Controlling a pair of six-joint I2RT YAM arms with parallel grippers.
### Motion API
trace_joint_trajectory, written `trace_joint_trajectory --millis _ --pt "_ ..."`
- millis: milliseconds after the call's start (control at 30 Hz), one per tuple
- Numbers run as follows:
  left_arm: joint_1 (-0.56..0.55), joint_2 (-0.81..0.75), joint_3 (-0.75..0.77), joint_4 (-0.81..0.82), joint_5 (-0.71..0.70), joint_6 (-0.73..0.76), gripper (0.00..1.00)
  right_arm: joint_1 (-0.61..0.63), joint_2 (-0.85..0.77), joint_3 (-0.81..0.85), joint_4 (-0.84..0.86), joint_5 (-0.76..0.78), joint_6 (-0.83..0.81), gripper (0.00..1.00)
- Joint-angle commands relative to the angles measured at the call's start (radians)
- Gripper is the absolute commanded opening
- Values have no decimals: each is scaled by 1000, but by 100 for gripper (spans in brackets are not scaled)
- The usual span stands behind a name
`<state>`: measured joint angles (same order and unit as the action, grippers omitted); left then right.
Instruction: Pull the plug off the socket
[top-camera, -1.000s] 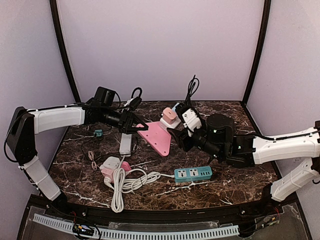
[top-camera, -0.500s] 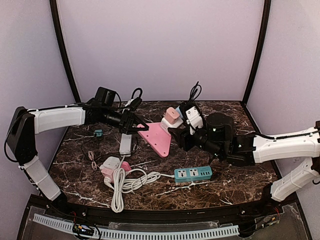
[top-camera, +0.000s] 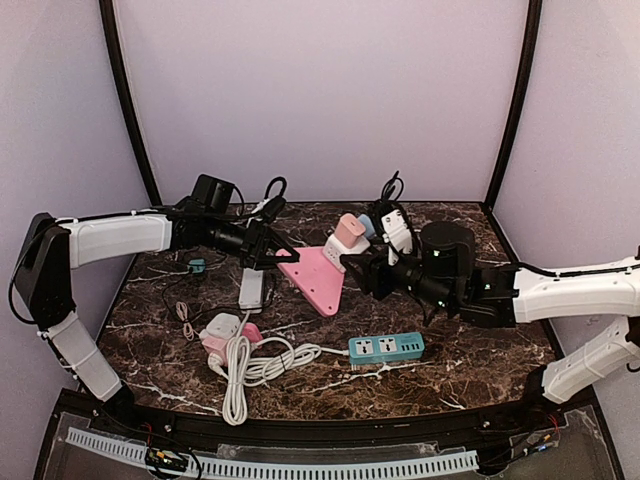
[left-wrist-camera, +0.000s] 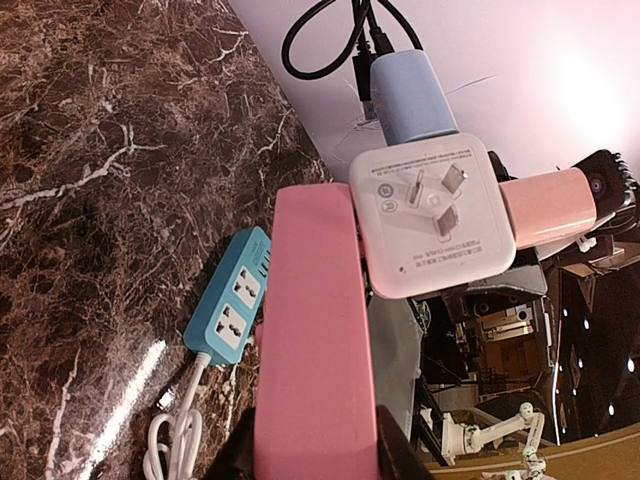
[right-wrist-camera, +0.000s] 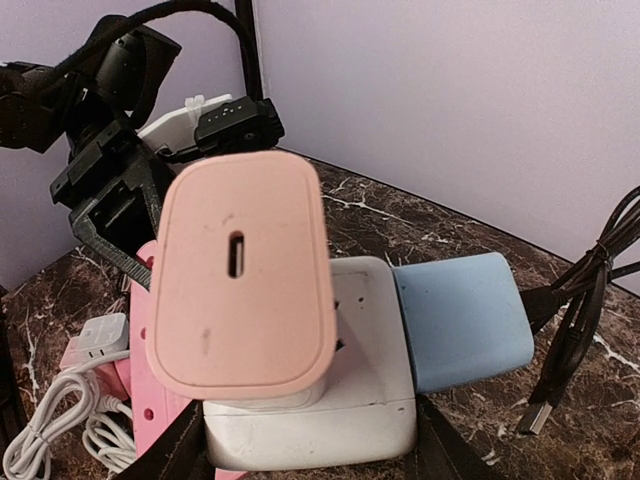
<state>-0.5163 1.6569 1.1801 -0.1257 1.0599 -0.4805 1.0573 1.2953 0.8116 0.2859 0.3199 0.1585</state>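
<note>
My left gripper (left-wrist-camera: 318, 452) clamped on pink socket block (left-wrist-camera: 315, 330). My right gripper (right-wrist-camera: 310, 448) grasping white cube plug (right-wrist-camera: 362, 298) between fingers; prongs bare, plug just beside socket block.

My table (top-camera: 330, 385) is showing dark brown marble with white veining. My wrist views are picking out a pink socket block (left-wrist-camera: 315, 330), a white cube adapter (left-wrist-camera: 432, 215), 1 salmon-pink plug (right-wrist-camera: 240, 270), 1 pale blue plug (right-wrist-camera: 465, 320) and a black cable (right-wrist-camera: 580, 310). A teal strip (top-camera: 386, 347) is showing white socket faces, and a white cord (top-camera: 236, 385) is lying coiled. The small object (top-camera: 197, 266) at far left is looking teal, perhaps.
</note>
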Motion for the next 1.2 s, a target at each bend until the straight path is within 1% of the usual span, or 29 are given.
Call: trace_joint_trajectory --millis 0,167,500,767,967,1167 --pt "2 -3 3 -49 -23 51 1 -46 -74 3 215 94 17 0" --pt "2 -1 3 -51 -28 51 1 -39 -80 -15 253 69 -27 0" --pt "2 16 9 -82 -54 55 1 18 -73 -21 332 80 -151 0" --pt "4 23 13 -97 -66 60 1 32 -70 -18 343 107 -177 0" --pt "9 24 19 -108 -68 64 1 38 -74 -6 311 78 -211 0" --pt "13 25 19 -109 -69 64 1 65 -52 7 300 111 -255 0"
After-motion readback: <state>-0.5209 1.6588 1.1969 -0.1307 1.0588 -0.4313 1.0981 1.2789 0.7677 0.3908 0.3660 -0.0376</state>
